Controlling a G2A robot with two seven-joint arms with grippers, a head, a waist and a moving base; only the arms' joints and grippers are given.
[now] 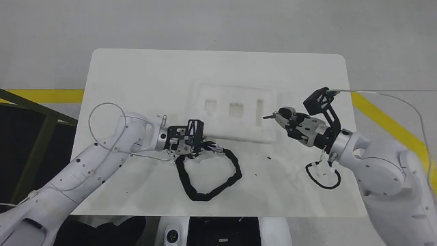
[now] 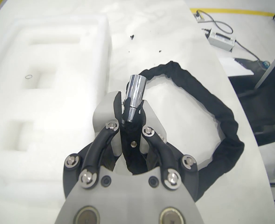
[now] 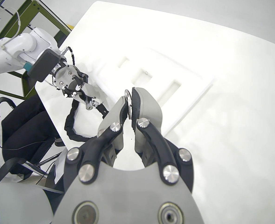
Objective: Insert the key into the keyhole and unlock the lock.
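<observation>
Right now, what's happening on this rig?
The left gripper is shut on the chrome lock cylinder of a black sleeved chain, whose loop lies on the white table. The right gripper is shut on the key, held in the air by the foam tray, apart from the lock cylinder. The key is not yet inserted.

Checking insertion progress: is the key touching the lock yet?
Apart. The top view shows a wide gap between the key, pinched in the right gripper, and the lock, held by the left gripper.
</observation>
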